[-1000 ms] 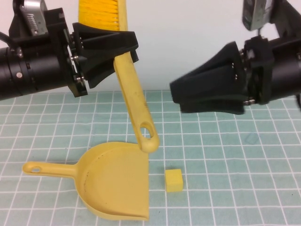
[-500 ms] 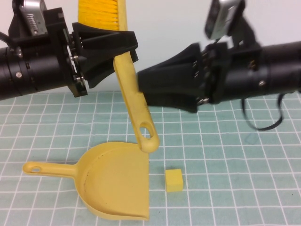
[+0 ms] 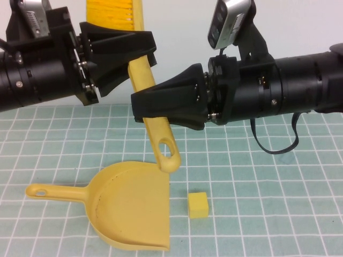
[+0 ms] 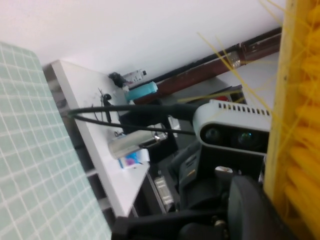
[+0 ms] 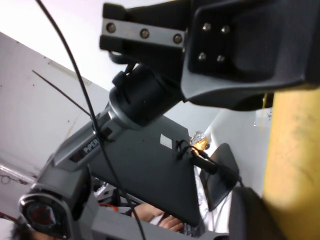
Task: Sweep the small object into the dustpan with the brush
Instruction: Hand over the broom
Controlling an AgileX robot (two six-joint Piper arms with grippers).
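Slim yellow plastic brush (image 3: 153, 115) hung near-upright, bristles up (holed handle down), clamped in left end effector (image 3: 140, 49); right end effector (image 3: 140, 107) gripped its handle.

Left gripper (image 3: 140, 51): raised at upper left, arm horizontal, jaws clamped on the brush (image 3: 153, 115) shaft. Right gripper (image 3: 143, 110): reaching in from the right, arm horizontal, jaws closed around the same shaft, lower down.
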